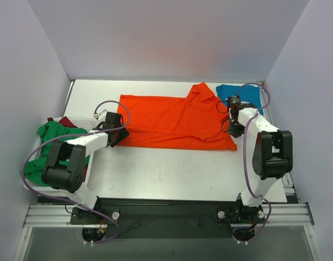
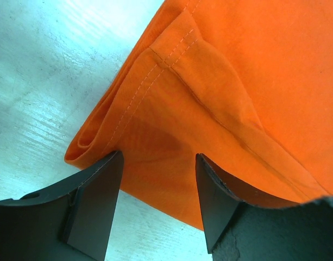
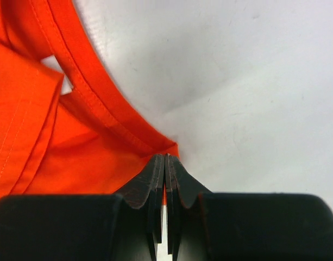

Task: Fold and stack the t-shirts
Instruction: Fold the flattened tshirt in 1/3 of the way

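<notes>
1. Your orange-red t-shirt lies flat mid-table, with its long axis left to right and one sleeve poking toward the far wall.
2. The white basket at the left edge holds the green t-shirt and the dark red t-shirt.
3. The teal t-shirt sits in the far right corner.
4. The left gripper has its fingers spread over the orange-red t-shirt's near-left corner — the right gripper pinches its right edge.

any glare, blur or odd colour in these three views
Top view: even light, faint pink tint on the back wall above the orange shirt. Left wrist view: white glare on the table, shirt sharp. Right wrist view: no glare, right gripper just a dark shape.
</notes>
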`<state>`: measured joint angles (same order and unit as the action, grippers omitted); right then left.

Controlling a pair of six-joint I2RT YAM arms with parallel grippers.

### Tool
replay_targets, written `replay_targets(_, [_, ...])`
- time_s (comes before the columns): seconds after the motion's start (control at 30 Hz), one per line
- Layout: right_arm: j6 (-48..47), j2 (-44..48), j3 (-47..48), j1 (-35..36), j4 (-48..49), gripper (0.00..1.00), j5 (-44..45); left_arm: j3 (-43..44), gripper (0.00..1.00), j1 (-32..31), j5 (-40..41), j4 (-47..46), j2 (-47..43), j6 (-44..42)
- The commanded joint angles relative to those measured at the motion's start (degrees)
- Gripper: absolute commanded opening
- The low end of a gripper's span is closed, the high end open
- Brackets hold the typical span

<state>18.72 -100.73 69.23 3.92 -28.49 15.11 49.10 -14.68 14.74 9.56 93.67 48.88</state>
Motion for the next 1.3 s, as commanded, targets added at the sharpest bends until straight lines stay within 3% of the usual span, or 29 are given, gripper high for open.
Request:
replay_targets(0.0, [-1.49,-1.66,3.54,0.73,-3.85,0.00,4.84,0.29,0.66,0.88,1.08,1.95,2.22,-0.63])
replay_targets(0.27, [-0.79,-1.84,1.52,0.65,-4.38,0.01,4.84,0.03,0.66,1.05,0.38,1.51,2.40,-0.89])
replay_targets(0.4, [-0.26,0.35,3.01,1.35,-4.29,0.16,2.91,0.12,0.66,1.05,-0.33,0.90,1.96,-1.07])
replay_targets(0.43, [0.35,1.66,3.36,1.61,-4.29,0.27,2.56,0.29,0.66,1.05,-0.59,0.90,1.87,-1.16])
replay_targets(0.5, [0.61,3.16,4.50,2.57,-4.29,0.34,0.98,0.56,0.66,1.05,-1.21,0.63,1.61,-1.33])
replay_targets(0.8, [9.66,8.35,-0.14,8.29,3.85,0.35,-13.94,2.40,0.69,1.05,-3.49,0.19,-0.76,-2.39])
replay_targets(1.27, [16.43,0.71,-6.65,6.10,17.84,0.33,-20.55,3.63,0.69,1.05,-4.55,1.25,-1.73,-2.57])
